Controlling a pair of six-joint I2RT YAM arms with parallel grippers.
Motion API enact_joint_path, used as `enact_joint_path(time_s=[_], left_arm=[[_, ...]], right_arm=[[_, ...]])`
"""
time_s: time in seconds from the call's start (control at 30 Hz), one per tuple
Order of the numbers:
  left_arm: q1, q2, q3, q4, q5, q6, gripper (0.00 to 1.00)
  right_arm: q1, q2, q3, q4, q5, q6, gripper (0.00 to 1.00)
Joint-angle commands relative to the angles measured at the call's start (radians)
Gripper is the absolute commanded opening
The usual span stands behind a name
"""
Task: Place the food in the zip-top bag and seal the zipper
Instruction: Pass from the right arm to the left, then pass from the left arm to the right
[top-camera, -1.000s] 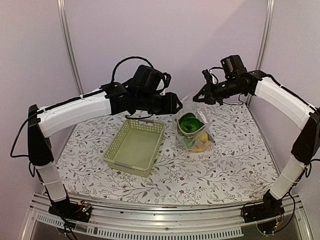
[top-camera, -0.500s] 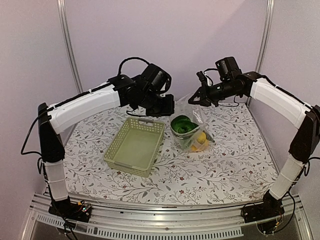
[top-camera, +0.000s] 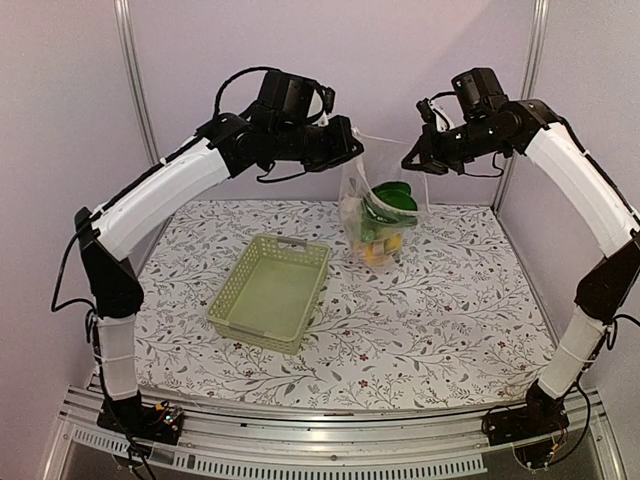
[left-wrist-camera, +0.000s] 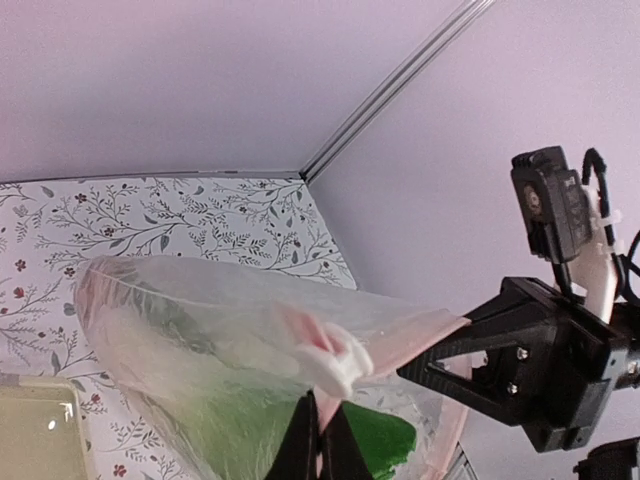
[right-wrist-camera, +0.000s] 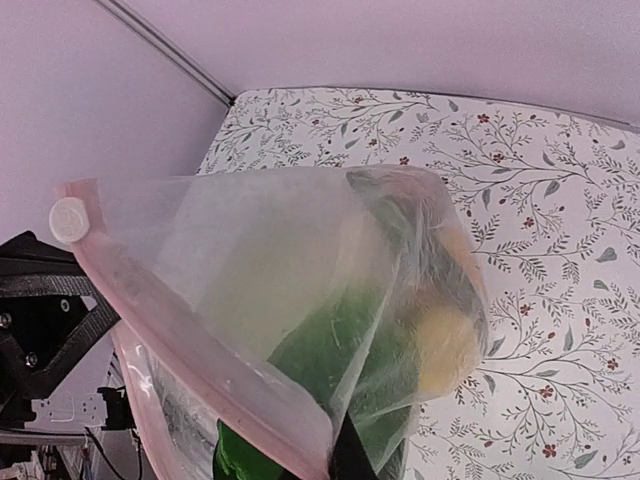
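The zip-top bag (top-camera: 375, 215) hangs above the table between my two raised grippers. The food shows through it: green leafy pieces (top-camera: 392, 194) on top and yellow and orange fruit (top-camera: 380, 250) at the bottom. My left gripper (top-camera: 354, 150) is shut on the bag's left mouth corner. In the left wrist view its tips (left-wrist-camera: 320, 425) pinch the pinkish zipper (left-wrist-camera: 425, 335) just below a white slider (left-wrist-camera: 338, 358). My right gripper (top-camera: 411, 164) is shut on the right mouth corner (right-wrist-camera: 338, 452). In the right wrist view the zipper (right-wrist-camera: 200, 355), a yellow fruit (right-wrist-camera: 445, 345) and green food (right-wrist-camera: 325, 350) are close up.
A pale green lattice basket (top-camera: 270, 290) with nothing in it sits on the floral tablecloth (top-camera: 450, 320), left of and nearer than the bag. Purple walls and metal corner posts (top-camera: 135, 90) close in the back and sides.
My left gripper has shut on the bag's mouth edge. Both arms have risen, and the bag has gone from resting on the table to hanging stretched between the grippers.
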Motion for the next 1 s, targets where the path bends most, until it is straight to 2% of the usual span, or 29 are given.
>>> enact_joint_path(time_s=[0.0, 0.03, 0.07, 0.1, 0.13, 0.17, 0.23, 0.27, 0.33, 0.37, 0.47, 0.6, 0.77, 0.97], left_arm=[[0.008, 0.089, 0.020, 0.027, -0.019, -0.038, 0.00], [0.022, 0.088, 0.028, 0.017, 0.001, -0.082, 0.00], [0.029, 0.082, 0.039, 0.034, 0.033, -0.110, 0.00], [0.019, 0.067, 0.037, 0.071, 0.030, -0.080, 0.00], [-0.003, 0.053, 0.022, 0.087, -0.051, -0.043, 0.00], [-0.006, 0.044, -0.018, 0.089, -0.104, -0.034, 0.00], [0.039, 0.046, -0.042, 0.080, -0.009, -0.140, 0.00], [0.038, 0.039, -0.052, 0.104, 0.030, -0.154, 0.00], [0.013, 0.016, -0.106, 0.137, -0.059, -0.130, 0.00], [0.024, 0.008, -0.151, 0.153, -0.054, -0.174, 0.00], [0.047, 0.006, -0.232, 0.241, 0.102, -0.271, 0.00], [0.043, 0.030, -0.252, 0.293, 0.156, -0.338, 0.00], [0.037, 0.048, -0.209, 0.302, 0.165, -0.347, 0.00], [0.037, 0.036, -0.199, 0.303, 0.168, -0.356, 0.00]], right_arm=[[-0.026, -0.013, -0.016, -0.045, 0.133, -0.026, 0.00], [-0.043, -0.021, 0.008, -0.071, 0.123, -0.036, 0.00], [-0.057, -0.004, 0.099, -0.131, 0.097, -0.048, 0.00], [-0.052, 0.033, 0.198, -0.200, 0.100, -0.067, 0.00], [-0.040, 0.066, 0.264, -0.237, 0.128, -0.077, 0.00], [-0.037, 0.066, 0.245, -0.233, 0.148, -0.085, 0.01], [-0.049, 0.029, 0.146, -0.211, 0.147, -0.112, 0.03], [-0.056, 0.030, 0.164, -0.250, 0.129, -0.122, 0.03], [-0.053, 0.044, 0.184, -0.294, 0.116, -0.132, 0.06], [-0.054, 0.014, 0.146, -0.270, 0.106, -0.131, 0.08], [-0.054, -0.067, 0.026, -0.238, 0.089, -0.132, 0.25], [-0.019, -0.098, 0.046, -0.299, 0.066, -0.121, 0.34], [0.149, -0.152, 0.005, -0.266, 0.106, -0.144, 0.33], [0.190, -0.192, -0.174, -0.180, 0.093, -0.210, 0.32]])
